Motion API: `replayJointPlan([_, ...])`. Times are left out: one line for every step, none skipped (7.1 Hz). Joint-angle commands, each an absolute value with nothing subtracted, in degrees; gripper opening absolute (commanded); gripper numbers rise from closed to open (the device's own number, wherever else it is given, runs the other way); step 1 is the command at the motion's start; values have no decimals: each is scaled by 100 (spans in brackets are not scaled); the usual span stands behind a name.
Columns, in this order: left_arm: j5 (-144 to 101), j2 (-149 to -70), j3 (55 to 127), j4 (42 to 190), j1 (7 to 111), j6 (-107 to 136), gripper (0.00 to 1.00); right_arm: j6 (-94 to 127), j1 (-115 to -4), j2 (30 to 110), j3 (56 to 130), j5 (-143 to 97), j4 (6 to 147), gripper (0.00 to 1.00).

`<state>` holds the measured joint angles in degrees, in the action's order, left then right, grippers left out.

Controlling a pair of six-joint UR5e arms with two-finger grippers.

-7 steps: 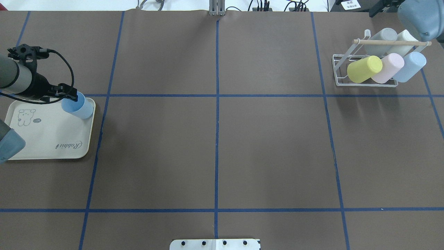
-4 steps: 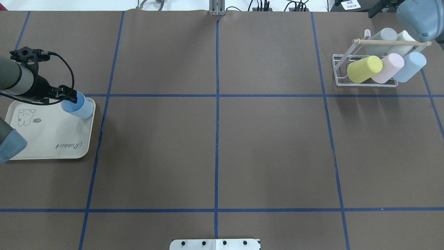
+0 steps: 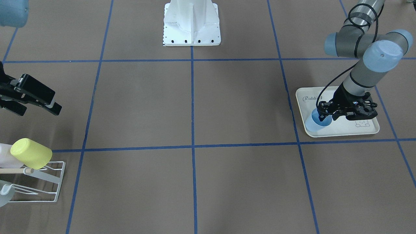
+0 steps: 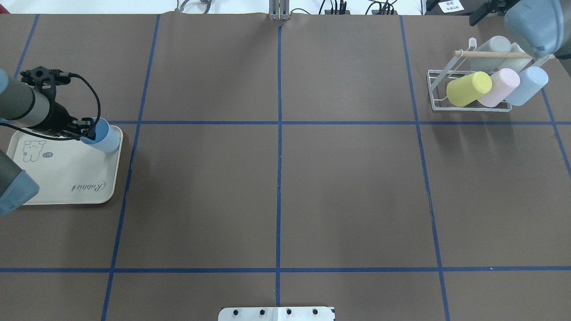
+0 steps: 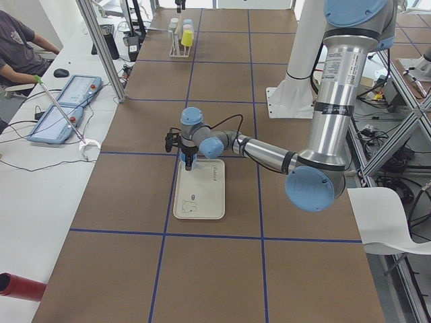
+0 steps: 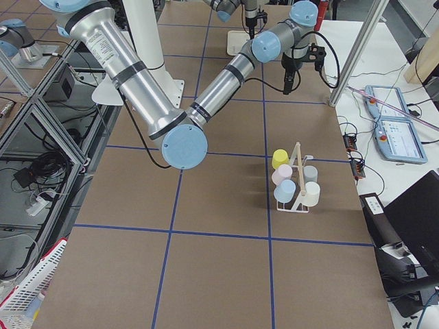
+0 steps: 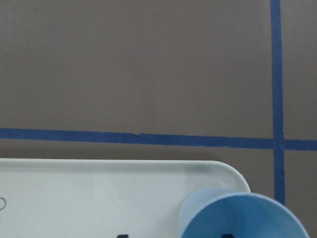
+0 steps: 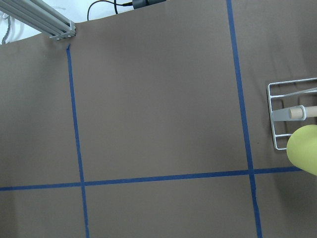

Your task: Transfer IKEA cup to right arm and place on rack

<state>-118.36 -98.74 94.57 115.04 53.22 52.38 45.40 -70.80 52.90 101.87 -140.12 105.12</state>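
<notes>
The IKEA cup (image 4: 103,137) is light blue and stands upright, mouth up, on the far right corner of a cream tray (image 4: 62,178). My left gripper (image 4: 89,129) is down at the cup's rim and open. In the left wrist view one dark fingertip (image 7: 122,236) is outside the cup (image 7: 242,218) wall and the other is inside. The white wire rack (image 4: 435,91) with its wooden dowel stands far right and holds yellow, pink, blue, grey and white cups. My right gripper (image 3: 39,110) hangs open above the table near the rack (image 3: 58,182), holding nothing.
The brown table (image 4: 276,187) carries a blue tape grid. The robot's white base plate (image 3: 191,35) sits at the near middle edge. Cables and an aluminium post (image 4: 279,9) line the far edge. A seated person (image 5: 17,47) and tablets are beside the table's far side.
My left gripper has dropped lower onto the cup's rim and the left arm has swung slightly. The right arm has shifted a little near the rack. The cup has stayed in place.
</notes>
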Motion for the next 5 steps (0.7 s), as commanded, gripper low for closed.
replayJointPlan([-12265,-9844,9588,11470,5326,5238,0,4544,-7075,5282,10187,-14010,10512,99])
replayJointPlan([-12478,-9800,9693,11452,5474,5238,0,4544,-7075,5282,10204,-14018,10512,99])
replayJointPlan([-12646,-9809,9694,11365,5963,5230,0,4535,-7075,5274,10213,-14019,10512,99])
replayJointPlan([-12717,-9817,9694,11269,6359,5221,0,4535,-7075,5265,10204,-14019,10503,99])
replayJointPlan([-12709,-9843,9625,11250,6624,5221,0,4544,-7058,5247,10204,-14010,10503,99])
